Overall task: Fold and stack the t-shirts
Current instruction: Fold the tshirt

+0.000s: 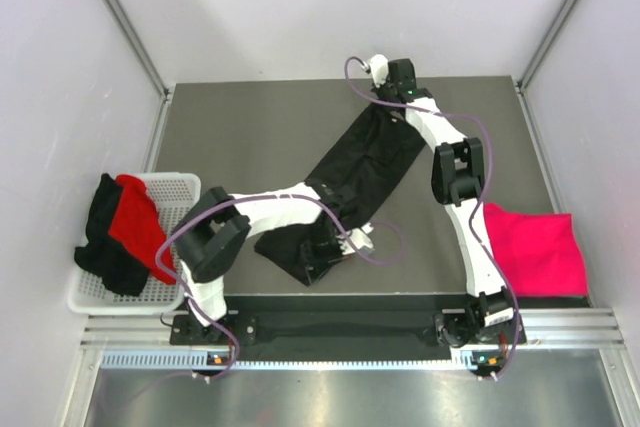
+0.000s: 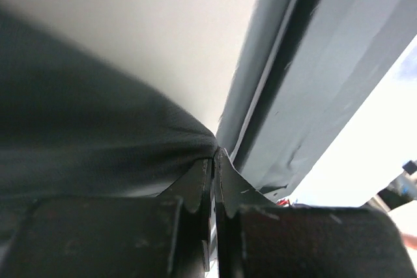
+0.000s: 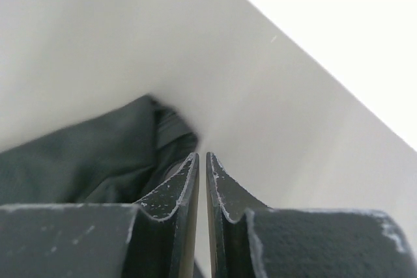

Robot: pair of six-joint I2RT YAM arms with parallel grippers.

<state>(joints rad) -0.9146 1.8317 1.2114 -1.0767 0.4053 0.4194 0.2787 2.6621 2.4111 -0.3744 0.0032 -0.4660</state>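
We're looking down on a dark grey table (image 1: pixel 250 137), matte and rectangular, filling the middle of the top view. At its left edge, towards the front, sits 1 white basket (image 1: pixel 185 185) with mesh sides, part of it hanging out past the table's edge. White wall panels (image 1: pixel 300 7) close in the back and both sides. 2 metal struts (image 1: pixel 120 17) run up the back corners; the left wrist view catches a grey strip (image 2: pixel 313 63) close up. Along the front, a silver rail (image 1: pixel 350 319), then a shiny metal sheet (image 1: pixel 350 397).
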